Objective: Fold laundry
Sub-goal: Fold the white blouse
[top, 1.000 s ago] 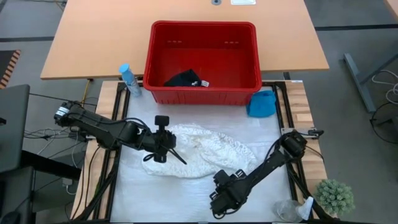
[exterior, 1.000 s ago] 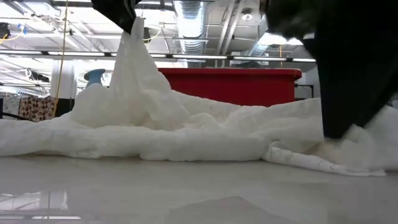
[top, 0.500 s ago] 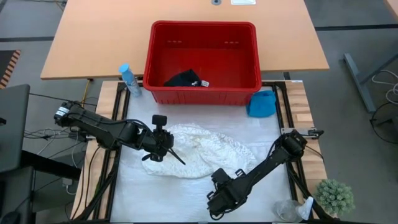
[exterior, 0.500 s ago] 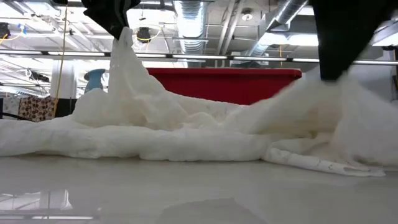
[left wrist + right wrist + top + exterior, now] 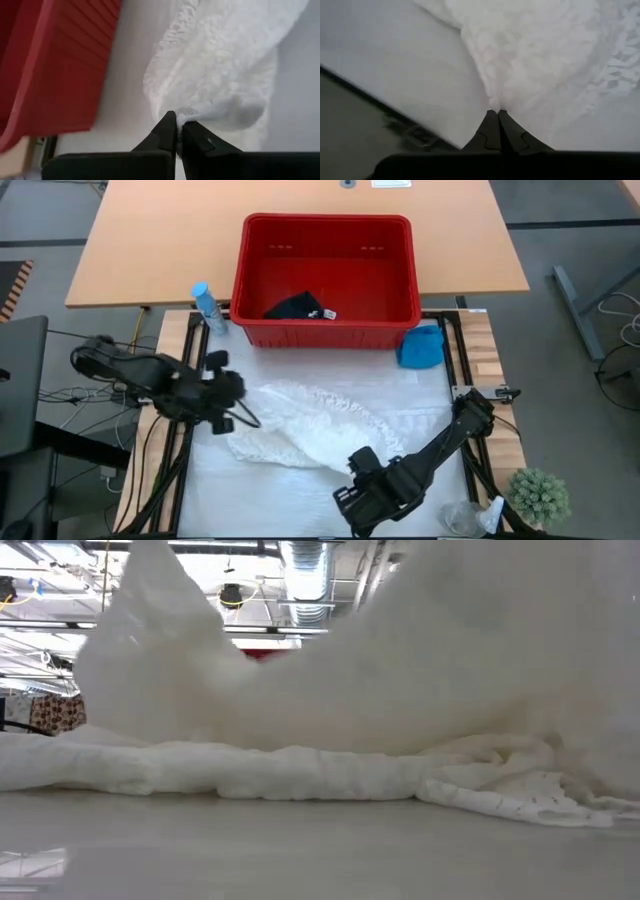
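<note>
The large cream-white lacy cloth lies crumpled across the middle of the white-covered bench, stretched between the two arms and pulled up at both ends — in the low view it rises in two soft peaks above a rolled edge resting on the surface. The left gripper has its fingers closed on a bunched corner of the cloth at the cloth's left side, just in front of the red plastic basket. The right gripper is pinched shut on a fold of the same cloth near the front edge of the bench, the fabric fanning away from the fingertips. Inside the basket, toward its front wall, sits the dark navy-black garment. The small bright turquoise-blue garment rests on the bench just beside the basket's right front corner, well apart from the cream cloth. A pale blue bottle stands by the basket's left side.
</note>
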`<state>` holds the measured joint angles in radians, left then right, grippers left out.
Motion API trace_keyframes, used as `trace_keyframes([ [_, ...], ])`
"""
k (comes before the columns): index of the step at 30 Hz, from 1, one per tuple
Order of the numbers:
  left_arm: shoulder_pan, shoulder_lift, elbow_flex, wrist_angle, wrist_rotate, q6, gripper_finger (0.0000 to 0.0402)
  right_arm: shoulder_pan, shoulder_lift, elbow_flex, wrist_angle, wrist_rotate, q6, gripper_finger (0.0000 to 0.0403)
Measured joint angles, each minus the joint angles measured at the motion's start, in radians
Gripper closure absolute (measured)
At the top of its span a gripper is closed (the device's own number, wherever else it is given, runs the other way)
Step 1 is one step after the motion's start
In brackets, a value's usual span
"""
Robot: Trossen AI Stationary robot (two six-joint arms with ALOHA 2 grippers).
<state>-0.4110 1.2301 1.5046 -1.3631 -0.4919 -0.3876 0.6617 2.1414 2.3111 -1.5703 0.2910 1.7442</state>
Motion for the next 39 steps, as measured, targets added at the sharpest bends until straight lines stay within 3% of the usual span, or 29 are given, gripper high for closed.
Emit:
trace_keyframes([
  [5, -0.071, -0.023, 0.122, -0.135, -0.025, -0.158, 0.0402, -0.003, -0.053, 0.029, 0.076, 0.154, 0.010, 0.0393],
  [13, -0.129, -0.021, 0.252, -0.168, 0.034, -0.234, 0.0401, -0.010, -0.178, 0.037, 0.110, 0.424, -0.093, 0.0393],
  [16, -0.128, -0.023, 0.262, -0.207, -0.096, -0.263, 0.0401, -0.040, -0.201, 0.037, -0.005, 0.535, -0.041, 0.0393],
  [19, -0.104, -0.031, 0.237, -0.209, -0.229, -0.215, 0.0401, -0.127, -0.223, 0.010, 0.002, 0.589, -0.126, 0.0393],
  [21, -0.071, -0.030, 0.202, -0.207, -0.282, -0.182, 0.0401, -0.210, -0.219, 0.010, 0.001, 0.579, -0.163, 0.0393],
  [26, 0.046, -0.029, 0.034, -0.208, -0.297, -0.137, 0.0401, -0.406, -0.195, -0.024, 0.001, 0.494, -0.335, 0.0394],
  [32, 0.184, -0.028, -0.250, -0.189, -0.455, -0.164, 0.0402, -0.589, -0.187, -0.209, 0.000, 0.343, -0.446, 0.0394],
  [35, 0.252, -0.029, -0.376, -0.081, -0.499, -0.167, 0.0402, -0.643, -0.190, -0.299, 0.000, 0.308, -0.484, 0.0394],
  [39, 0.334, -0.028, -0.521, 0.190, -0.479, -0.026, 0.0402, -0.706, -0.192, -0.406, -0.001, 0.256, -0.500, 0.0394],
])
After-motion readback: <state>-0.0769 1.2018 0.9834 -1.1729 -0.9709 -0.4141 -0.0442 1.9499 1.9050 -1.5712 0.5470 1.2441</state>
